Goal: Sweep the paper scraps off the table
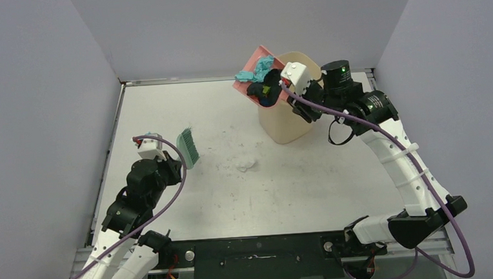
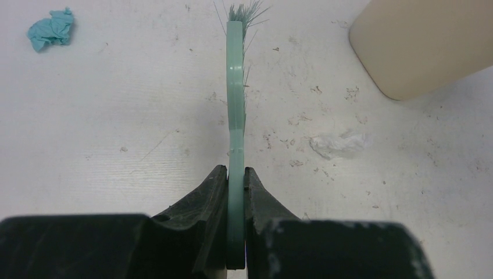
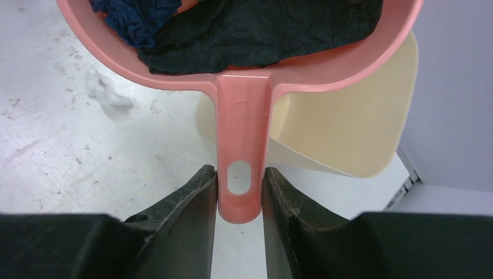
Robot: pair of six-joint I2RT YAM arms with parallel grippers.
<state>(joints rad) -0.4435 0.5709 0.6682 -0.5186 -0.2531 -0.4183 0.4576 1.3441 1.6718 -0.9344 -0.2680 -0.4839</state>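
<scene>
My right gripper (image 1: 288,97) (image 3: 239,171) is shut on the handle of the pink dustpan (image 1: 252,66) (image 3: 243,116), held tilted over the beige bin (image 1: 286,125) (image 3: 349,133). In the pan lie teal (image 1: 263,67), black (image 3: 261,29) and dark blue (image 3: 136,20) paper scraps. A white scrap (image 1: 245,165) (image 2: 337,144) (image 3: 107,93) lies on the table (image 1: 336,173) near the bin. A teal scrap (image 2: 51,29) lies on the table in the left wrist view. My left gripper (image 1: 167,158) (image 2: 235,170) is shut on the green brush (image 1: 188,148) (image 2: 235,104), held above the table at the left.
The beige bin also shows in the left wrist view (image 2: 424,46), standing on the table's far middle. Metal rails (image 1: 112,148) edge the table, and grey walls close it in on three sides. The arm bases sit on the near black rail (image 1: 257,255).
</scene>
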